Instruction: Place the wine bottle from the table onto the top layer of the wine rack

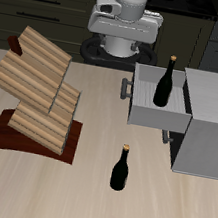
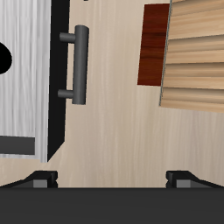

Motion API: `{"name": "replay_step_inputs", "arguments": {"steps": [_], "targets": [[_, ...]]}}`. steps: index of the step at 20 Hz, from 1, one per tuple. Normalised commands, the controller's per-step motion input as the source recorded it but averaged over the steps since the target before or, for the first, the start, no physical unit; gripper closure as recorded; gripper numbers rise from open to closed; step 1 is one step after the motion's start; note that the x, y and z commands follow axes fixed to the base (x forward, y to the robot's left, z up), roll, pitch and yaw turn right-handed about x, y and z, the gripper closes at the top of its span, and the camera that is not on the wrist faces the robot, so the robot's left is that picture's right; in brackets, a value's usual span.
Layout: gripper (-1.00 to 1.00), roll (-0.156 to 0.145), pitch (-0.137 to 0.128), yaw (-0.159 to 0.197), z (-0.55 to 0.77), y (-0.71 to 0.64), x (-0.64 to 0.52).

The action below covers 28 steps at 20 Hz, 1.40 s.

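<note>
The wine bottle [image 1: 121, 169], dark glass with a tan cork tip, stands upright on the table [image 1: 86, 193] near its front edge. It does not show in the wrist view. The wine rack [image 1: 38, 93], a zigzag of light-wood slabs on a reddish-brown base [image 2: 155, 44], stands farther back and to one side. Its top layer [image 1: 44, 54] is bare. My gripper [image 2: 112, 179] hangs high at the back of the table, far from the bottle. It is open, with the fingertips [image 2: 39, 179] wide apart and nothing between them.
A grey metal cabinet [image 1: 217, 115] stands beside the bottle with its drawer [image 1: 142, 105] pulled open. A look-alike dark bottle [image 1: 165, 82] stands upright in that drawer. The drawer handle [image 2: 77, 63] faces the rack [image 2: 197, 57] across a strip of table.
</note>
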Motion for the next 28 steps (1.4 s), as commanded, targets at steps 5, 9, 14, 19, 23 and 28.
{"name": "replay_step_inputs", "arguments": {"steps": [5,9,14,19,23,28], "targets": [[-1.00,0.004,0.016,0.002,0.06,-0.12,0.11],[-1.00,0.060,0.008,0.006,0.13,-0.17,0.22],[-1.00,0.026,0.005,-0.009,0.10,-0.13,0.16],[-1.00,-0.017,-0.006,-0.024,0.14,-0.23,0.29],[-1.00,-0.017,0.006,-0.023,0.05,-0.10,0.25],[-1.00,0.000,0.010,-0.012,0.06,-0.04,0.35]]}}
